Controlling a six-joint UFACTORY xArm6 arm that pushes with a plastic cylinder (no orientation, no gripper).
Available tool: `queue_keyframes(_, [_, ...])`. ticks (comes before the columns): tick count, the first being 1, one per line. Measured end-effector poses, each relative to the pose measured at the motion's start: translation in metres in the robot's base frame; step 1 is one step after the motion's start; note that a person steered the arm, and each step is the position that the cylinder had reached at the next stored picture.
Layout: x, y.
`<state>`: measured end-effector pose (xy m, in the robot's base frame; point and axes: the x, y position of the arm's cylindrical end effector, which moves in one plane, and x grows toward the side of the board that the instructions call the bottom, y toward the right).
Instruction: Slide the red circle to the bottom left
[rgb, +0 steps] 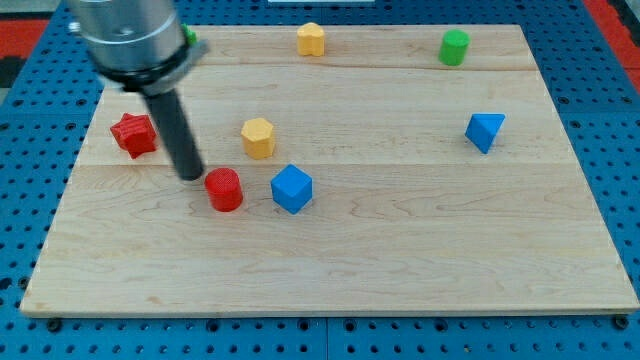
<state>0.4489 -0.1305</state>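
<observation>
The red circle (224, 189) is a short red cylinder on the wooden board (400, 250), left of the middle. My tip (190, 176) rests on the board just to the circle's left and slightly above it, very close to it or touching. The rod rises from the tip toward the view's top left into the arm's grey body (128, 35).
A red star-shaped block (133, 133) lies left of the rod. A yellow hexagon (258, 137) and a blue cube (292, 189) sit right of the circle. A yellow block (312, 39), a green cylinder (454, 47) and a blue triangular block (484, 130) lie farther off.
</observation>
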Motion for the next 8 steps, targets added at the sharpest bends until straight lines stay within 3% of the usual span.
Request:
queue_keyframes(1, [-0.018, 0.046])
queue_keyframes(2, [-0.001, 0.076])
queue_keyframes(4, [0.05, -0.015])
queue_keyframes(7, [0.05, -0.02])
queue_keyframes(8, [0.074, -0.045])
